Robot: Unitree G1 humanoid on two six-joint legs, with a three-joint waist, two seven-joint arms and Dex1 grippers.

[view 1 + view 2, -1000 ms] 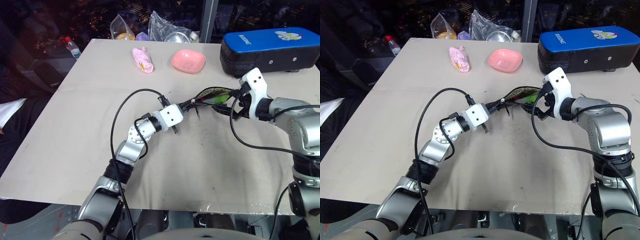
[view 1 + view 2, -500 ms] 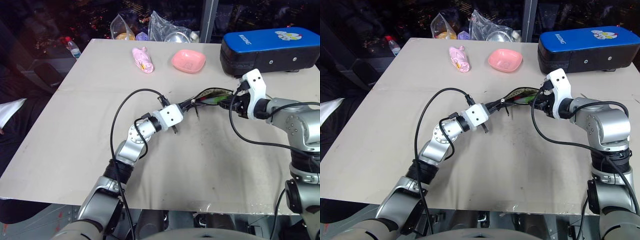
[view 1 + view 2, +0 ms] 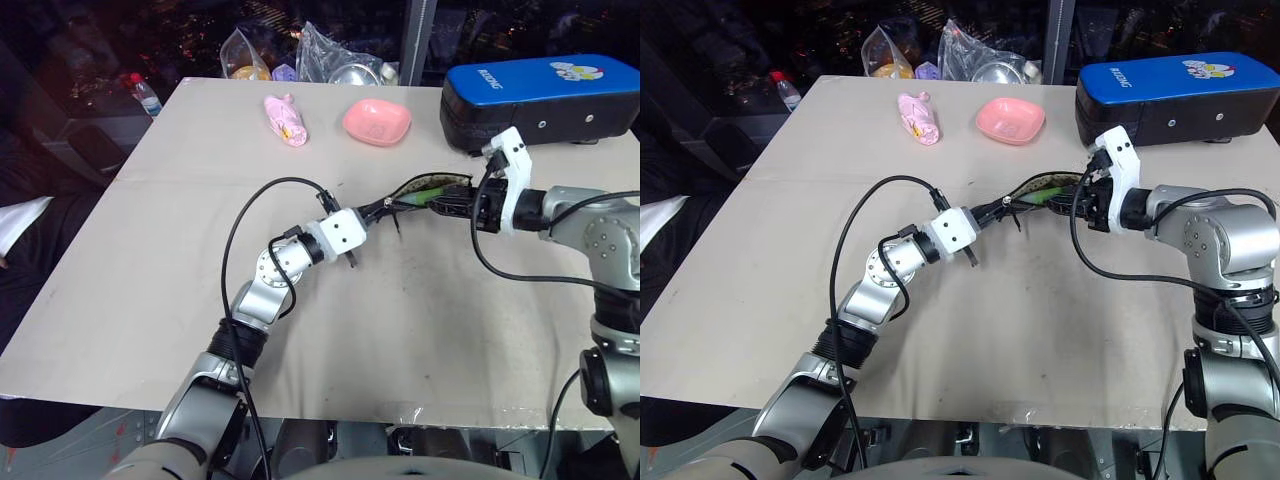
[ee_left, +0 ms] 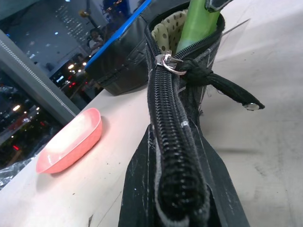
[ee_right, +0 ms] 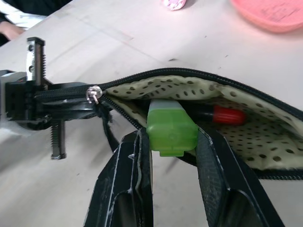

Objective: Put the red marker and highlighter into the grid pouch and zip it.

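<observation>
The right gripper (image 5: 173,142) has narrowed its fingers onto the highlighter (image 5: 171,126), pushing it into the grid pouch (image 5: 246,127) right of centre beside the red marker (image 5: 222,114). The left gripper (image 3: 372,213), closed, seemingly pinches the pouch's end; zipping remains.

You see a beige table (image 3: 150,260) mid-frame, dark surroundings along the top, perhaps a window post (image 3: 416,40) at upper right.

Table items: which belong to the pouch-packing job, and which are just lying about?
Job:
- grid pouch, open
- highlighter, in right gripper
- red marker, inside pouch
- left gripper, holding pouch end

Lying about:
- pink bowl
- blue case
- pink wrapped item
- plastic bags
</observation>
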